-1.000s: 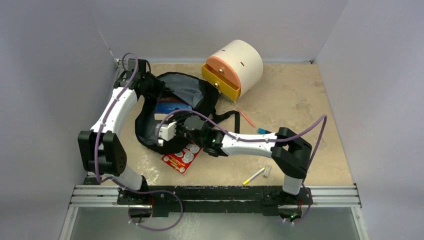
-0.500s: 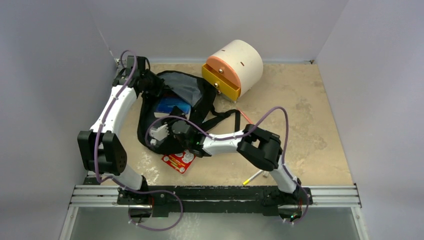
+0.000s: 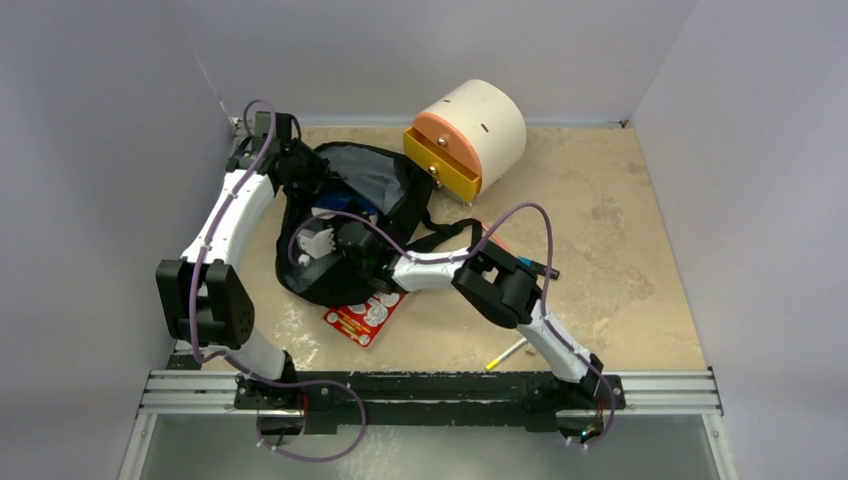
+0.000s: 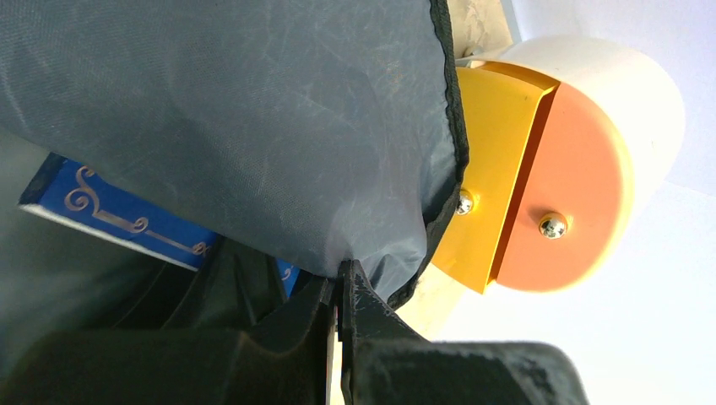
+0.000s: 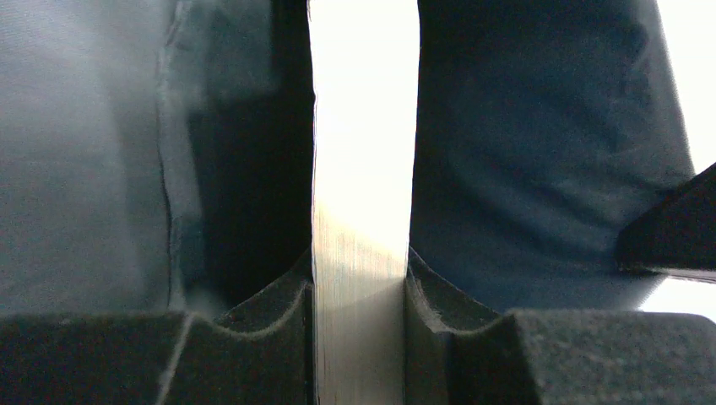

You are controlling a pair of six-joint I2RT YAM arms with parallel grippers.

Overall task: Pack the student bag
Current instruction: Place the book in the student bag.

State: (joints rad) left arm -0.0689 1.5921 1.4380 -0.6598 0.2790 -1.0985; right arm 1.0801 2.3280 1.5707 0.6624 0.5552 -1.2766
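The student bag [image 3: 378, 176] lies open at the back left, black outside with blue-grey lining [image 4: 253, 126]. My left gripper [image 4: 342, 274] is shut on the edge of that lining and holds the mouth up. A blue book [image 4: 127, 224] lies inside the bag. My right gripper [image 5: 361, 270] is partly open around a white flat block [image 5: 363, 169] with fine lines like page edges, and dark lining surrounds it on both sides. From above, the right gripper [image 3: 325, 245] and the white block sit over the bag's opening.
A cream cylindrical drawer box [image 3: 485, 120] with a yellow drawer [image 3: 440, 160] pulled out stands behind the bag. A red card with white circles [image 3: 362, 315] lies just before the bag. An orange pen [image 3: 492, 236] and a yellow-tipped marker [image 3: 508, 352] lie on the table to the right.
My right arm has lowered and turned its gripper at the bag's opening. The left gripper has kept its hold.
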